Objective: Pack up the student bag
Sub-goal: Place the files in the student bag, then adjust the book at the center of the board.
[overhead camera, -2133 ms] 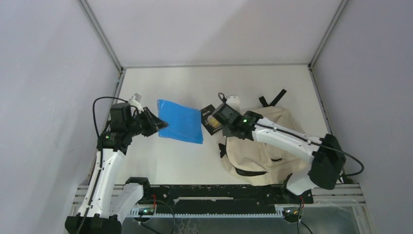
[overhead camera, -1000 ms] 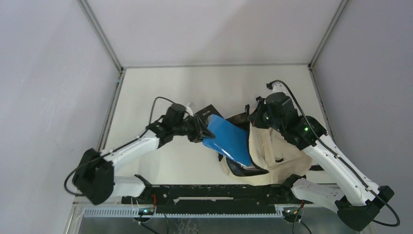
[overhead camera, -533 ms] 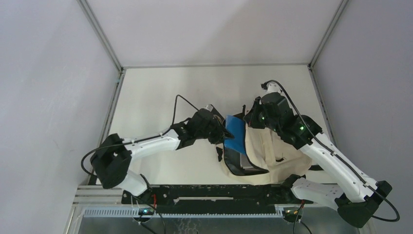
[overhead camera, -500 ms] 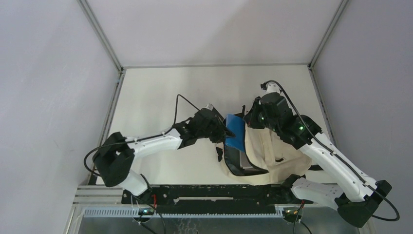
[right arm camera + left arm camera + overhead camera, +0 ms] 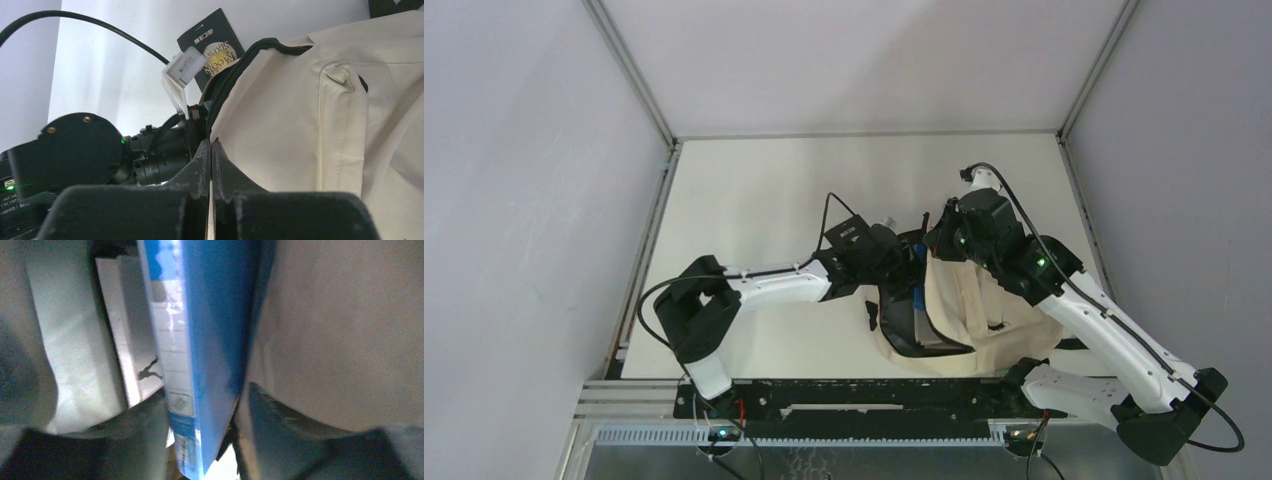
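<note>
At ten o'clock off student bag (image 5: 969, 305), black "Moon… Sixpence" book (image 5: 212, 40); right hand (image 5: 210, 150) clenched on bag's zipper rim, left hand (image 5: 202, 410) released around blue folder (image 5: 210, 340).

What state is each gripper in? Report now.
Left gripper: astride the blue folder; released.
Right gripper: shut on the student bag rim.

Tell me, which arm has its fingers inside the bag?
The left arm: its fingers are inside the student bag, astride the blue folder; the right arm's fingers pinch its rim from outside.
</note>
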Robot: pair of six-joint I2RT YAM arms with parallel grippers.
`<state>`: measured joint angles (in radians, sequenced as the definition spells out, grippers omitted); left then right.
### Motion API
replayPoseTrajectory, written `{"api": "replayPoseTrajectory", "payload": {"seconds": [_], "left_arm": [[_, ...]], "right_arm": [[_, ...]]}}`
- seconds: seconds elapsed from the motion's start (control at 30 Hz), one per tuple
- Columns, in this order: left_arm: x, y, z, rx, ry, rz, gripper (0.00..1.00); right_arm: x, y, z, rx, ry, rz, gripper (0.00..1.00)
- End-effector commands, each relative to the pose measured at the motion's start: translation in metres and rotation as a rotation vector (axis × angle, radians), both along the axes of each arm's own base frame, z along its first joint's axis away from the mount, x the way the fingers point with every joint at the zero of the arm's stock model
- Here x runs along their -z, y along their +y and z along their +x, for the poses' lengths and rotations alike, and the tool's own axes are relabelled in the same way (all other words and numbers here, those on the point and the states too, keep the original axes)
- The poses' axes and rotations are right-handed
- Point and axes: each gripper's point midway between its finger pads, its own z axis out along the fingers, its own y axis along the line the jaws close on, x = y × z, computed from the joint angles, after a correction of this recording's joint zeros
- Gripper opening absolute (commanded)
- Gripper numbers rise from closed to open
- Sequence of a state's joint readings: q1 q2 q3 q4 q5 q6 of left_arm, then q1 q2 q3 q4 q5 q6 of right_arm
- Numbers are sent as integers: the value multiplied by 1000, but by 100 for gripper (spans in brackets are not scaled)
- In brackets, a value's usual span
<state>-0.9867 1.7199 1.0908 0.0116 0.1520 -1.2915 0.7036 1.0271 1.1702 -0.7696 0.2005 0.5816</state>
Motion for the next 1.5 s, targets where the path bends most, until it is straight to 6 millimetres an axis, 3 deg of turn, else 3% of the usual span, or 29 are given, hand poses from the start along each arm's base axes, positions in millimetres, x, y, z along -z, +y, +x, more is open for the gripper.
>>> {"api": "replayPoseTrajectory", "payload": {"seconds": [0.0, 0.23, 0.3, 0.43, 0.57, 0.67, 0.77, 0.9, 1.07, 1.13, 1.23, 1.33, 1.43, 1.47], "left_arm": [[-17, -7, -14, 120, -25, -9, 67], [-35, 13, -13, 174, -121, 103, 86], [-35, 21, -12, 190, -140, 141, 99], [-35, 34, -19, 242, -159, 184, 100], [-60, 39, -23, 286, -227, 161, 100], [-79, 63, -16, 290, -320, 197, 100], [-85, 95, -6, 224, -359, 200, 100], [-70, 140, 19, 105, -351, 232, 100], [-46, 178, 50, -14, -319, 343, 100], [-41, 181, 59, -18, -334, 373, 100], [-34, 178, 66, 10, -303, 382, 100], [-21, 176, 74, 34, -258, 408, 100], [-4, 178, 85, 27, -208, 427, 100], [3, 179, 89, 21, -184, 438, 100]], "right_arm": [[-30, 6, 10, 16, -97, 85, 0], [-33, 6, 11, 14, -103, 95, 0], [-33, 5, 10, 15, -103, 94, 0], [-31, 4, 11, 21, -99, 85, 0], [-27, 1, 14, 37, -93, 64, 0], [-15, -16, 15, 98, -79, -8, 0], [4, -31, 14, 132, -50, -52, 0], [42, -41, 9, 147, 21, -47, 0], [99, -36, 5, 129, 131, -79, 0], [127, -41, 4, 141, 185, -127, 0], [163, -63, 1, 213, 280, -211, 0], [172, -83, 0, 264, 315, -237, 0], [163, -103, 3, 307, 297, -242, 1], [157, -108, 4, 315, 281, -236, 12]]}}
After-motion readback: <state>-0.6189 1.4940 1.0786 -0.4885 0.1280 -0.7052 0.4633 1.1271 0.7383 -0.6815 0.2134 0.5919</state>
